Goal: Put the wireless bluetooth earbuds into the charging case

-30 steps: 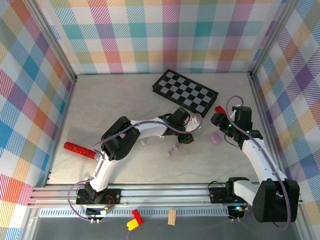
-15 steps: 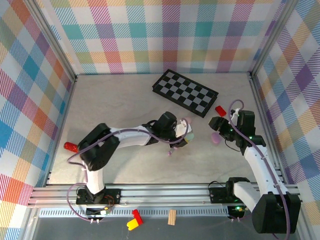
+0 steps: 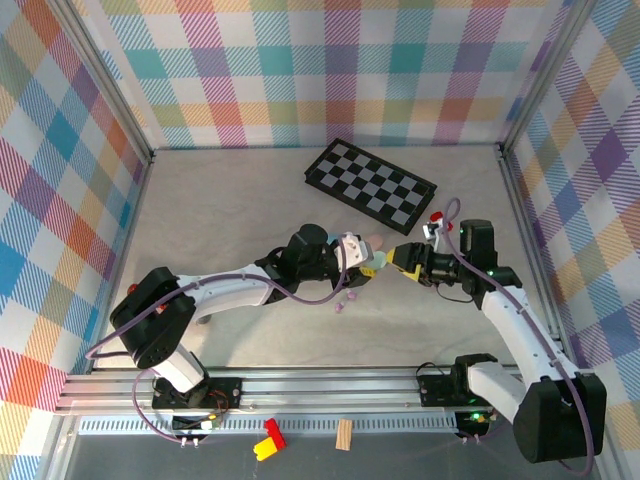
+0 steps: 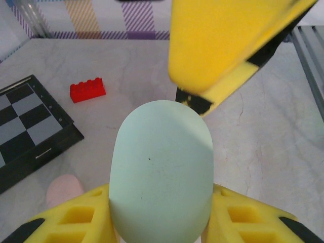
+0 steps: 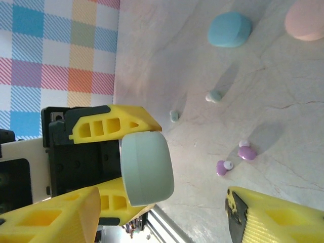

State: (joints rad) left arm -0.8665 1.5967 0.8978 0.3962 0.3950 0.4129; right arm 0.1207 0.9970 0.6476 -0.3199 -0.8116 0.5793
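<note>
1. Two grippers meet above the middle of the table (image 3: 230, 220). The left gripper (image 3: 365, 266) is clenched on a mint case. The right gripper (image 3: 404, 255) faces it just beside, jaws apart and gripping nothing.
2. One mint case (image 4: 161, 172), a smooth rounded pebble, sits between the left fingers (image 4: 66, 225), its domed end poking out toward the right gripper. It looks closed, though I cannot make out a seam. I judge it light, rigid and glossy, so it can squirm out of a pinch on its curved faces. The steadier hold is across its flatter sides, as the left jaws have it now, leaving the free end for the other gripper to work on the lid.
3. Two more cases, a blue case (image 5: 229, 29) and a pink case (image 5: 306, 17), lie on the table below the grippers.
4. Four earbuds lie loose on the table beneath the grippers: two purple earbuds (image 5: 247, 152) close together, and two teal earbuds (image 5: 213, 95) a little apart from each other. They are tiny, hard and shiny, likely almost weightless. I expect them to skid or flick away under a fingertip, so each wants a gentle, centred pinch across its fat body, not on the small pale tip. Seating one in a case will call for careful alignment.
</note>
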